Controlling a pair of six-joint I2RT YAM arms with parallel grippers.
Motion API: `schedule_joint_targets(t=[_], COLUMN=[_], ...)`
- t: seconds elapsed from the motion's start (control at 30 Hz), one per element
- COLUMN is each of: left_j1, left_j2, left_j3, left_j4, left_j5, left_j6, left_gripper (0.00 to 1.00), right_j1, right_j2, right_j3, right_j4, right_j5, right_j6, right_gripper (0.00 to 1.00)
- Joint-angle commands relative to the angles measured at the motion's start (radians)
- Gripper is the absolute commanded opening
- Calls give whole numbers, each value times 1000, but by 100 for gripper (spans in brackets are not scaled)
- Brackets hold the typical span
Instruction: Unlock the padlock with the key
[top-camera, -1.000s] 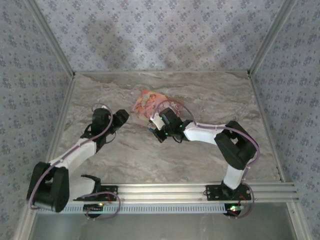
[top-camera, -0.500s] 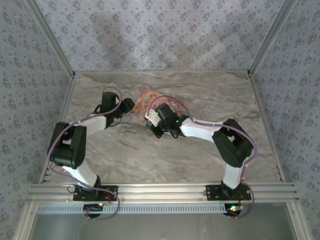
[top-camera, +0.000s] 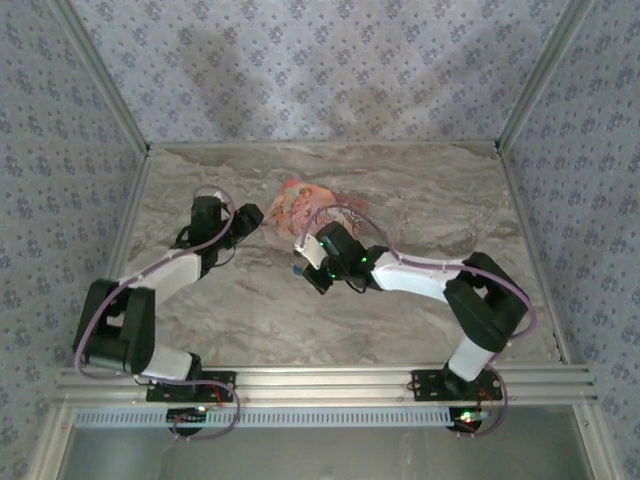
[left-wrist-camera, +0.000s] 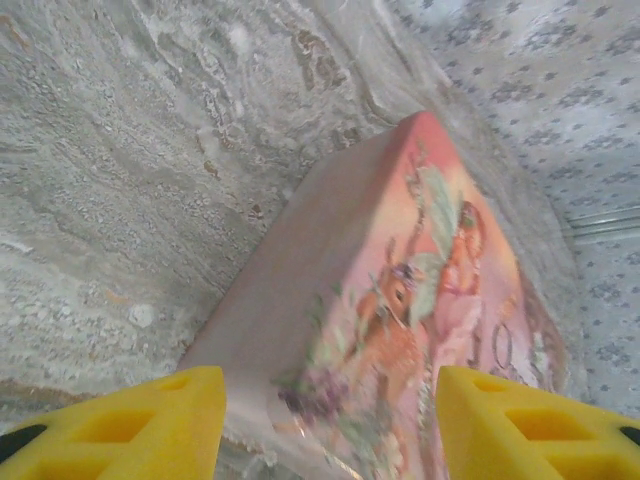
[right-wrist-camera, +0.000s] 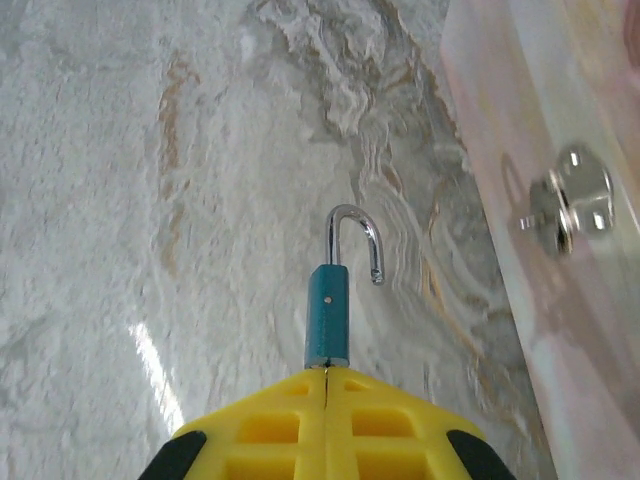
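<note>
The right gripper was clenched on the blue padlock at lower centre of its wrist view, shackle pointing up-frame. The silvery latch sat upper right on the pink box, which the released left gripper faced.

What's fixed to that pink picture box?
A small silvery latch sits on the pink box, near its edge. Anything under or inside the box is hidden.

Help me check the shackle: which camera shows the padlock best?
Right wrist. The padlock sits close up, blue body in the shut right gripper, silvery shackle free at one end. The top external view gives a tiny blue speck at that gripper's tip; the left wrist view faces the pink box.
</note>
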Motion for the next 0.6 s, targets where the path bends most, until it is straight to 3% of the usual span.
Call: schedule_joint_targets(t=[0.0,0.4,0.43,0.5,0.57], left_j1=[-8,-31,-31,-31,-31], left_j2=[-106,-420,-429,-447,-457], left_j3=[-58,-227,-233,-242,-245], left_j4=[-39,-185,-190,-200,-212], left_j5=[-26,-109,-112,-120,-129], left_j6=[10,34,32,33,39], left_gripper=[58,61,61,61,61], right_j1=[0,13,14,14,3], right_j2=[-71,-95,-93,-106,-134], right_j3=[-61,-208,-210,-220,-227], right_j4=[31,70,68,67,50], right_j5=[-6,-23,-19,-5,9], right_j6=[65,165,174,190,206], right_gripper=[0,0,3,23,35])
